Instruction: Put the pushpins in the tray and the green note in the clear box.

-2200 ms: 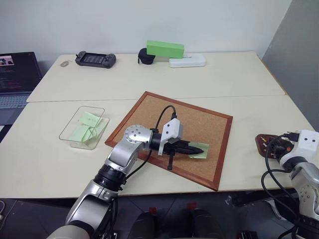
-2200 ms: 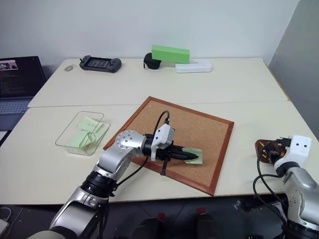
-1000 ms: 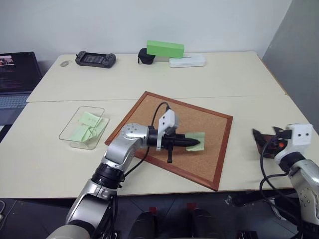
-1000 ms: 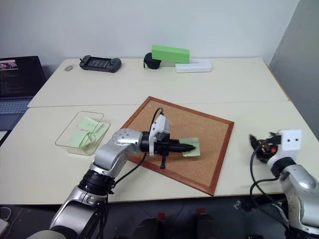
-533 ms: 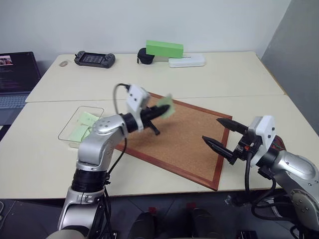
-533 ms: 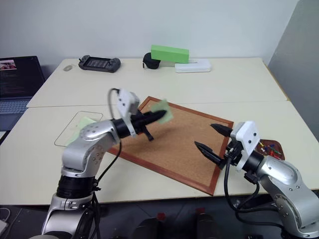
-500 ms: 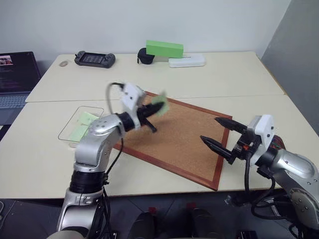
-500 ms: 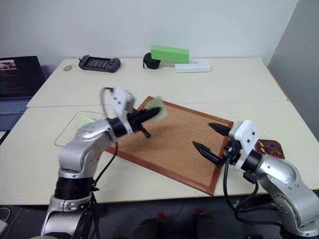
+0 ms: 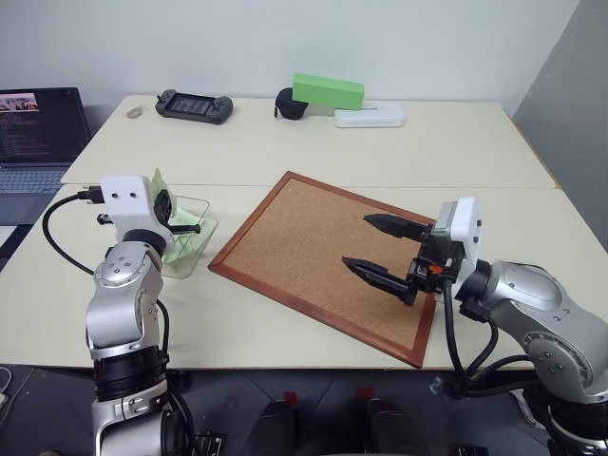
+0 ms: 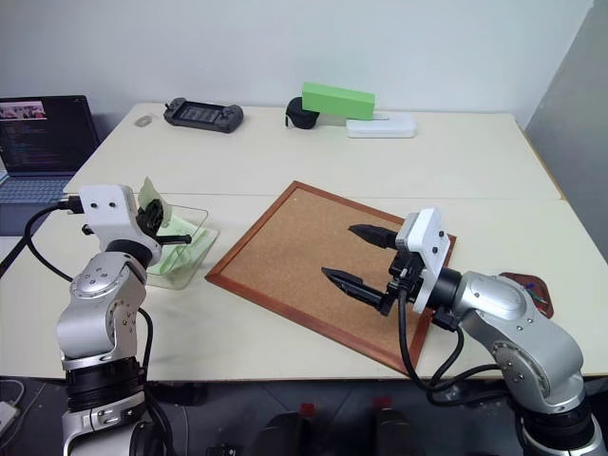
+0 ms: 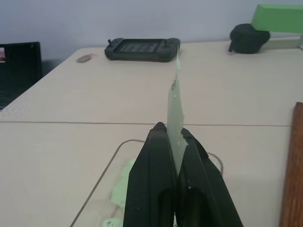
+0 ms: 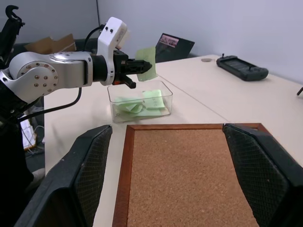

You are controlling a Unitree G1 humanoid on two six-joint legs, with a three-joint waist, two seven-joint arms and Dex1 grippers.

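Paper is pinched edge-on between the pressed-together fingers of the left gripper (image 11: 171,142) — the green note (image 11: 174,111) stands upright out of the tips, thin enough to bow a little at its top. The gripper hangs just above the clear box (image 9: 193,249), which sits on the table (image 9: 285,152) beside the left corner of the corkboard (image 9: 323,252) and already holds a few other pale-green slips (image 12: 142,101). Holding the slip by one edge, upright, looks like a sensible way to let it fall straight into the shallow container once the fingers part; judged from this, the drop is the step in hand.

The right gripper (image 9: 380,252) hovers over the bare corkboard with its jaws spread wide and nothing between them (no pins are visible on the cork), probably just parked clear of the left arm's work. The tray (image 10: 532,290) lies on the table behind the right forearm, mostly hidden; whether the pushpins are in it cannot be told from here. Farther back sit a bright green block (image 9: 328,91), a white case (image 9: 369,115), a game controller (image 9: 194,105) and a laptop (image 9: 38,128) — none involved.
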